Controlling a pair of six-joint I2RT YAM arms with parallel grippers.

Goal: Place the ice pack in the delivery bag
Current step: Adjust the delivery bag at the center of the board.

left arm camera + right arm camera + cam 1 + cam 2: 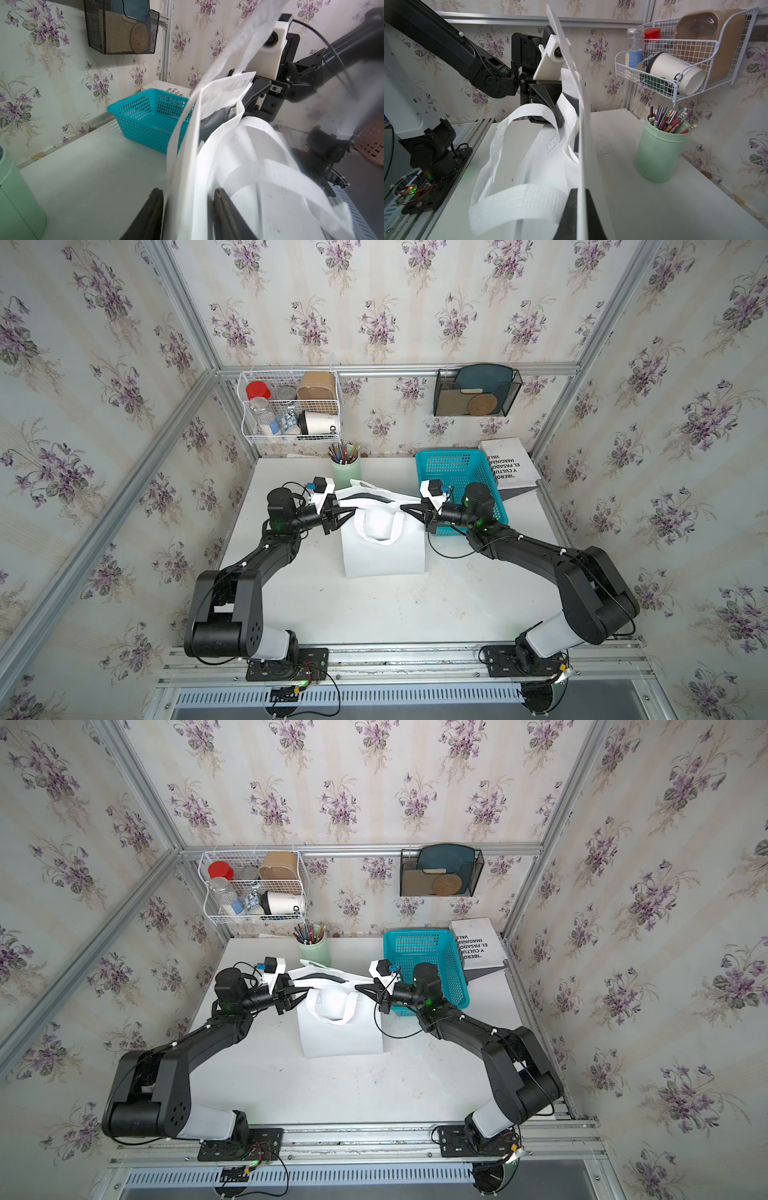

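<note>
The right gripper [580, 191] clamps its fingers on one rim end of the delivery bag [382, 556], which stands between and below both pairs of fingers, while the left gripper [188, 192] has its fingers apart, astride the opposite end.

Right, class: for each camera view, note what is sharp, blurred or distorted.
In the left wrist view the tall white delivery bag is smeared close to the lens, while the turquoise perforated plastic basket is sharp; in the right wrist view the pale green pencil cup is crisp; in both top views the wide lens splays the aluminium frame posts outward, under even light.
</note>
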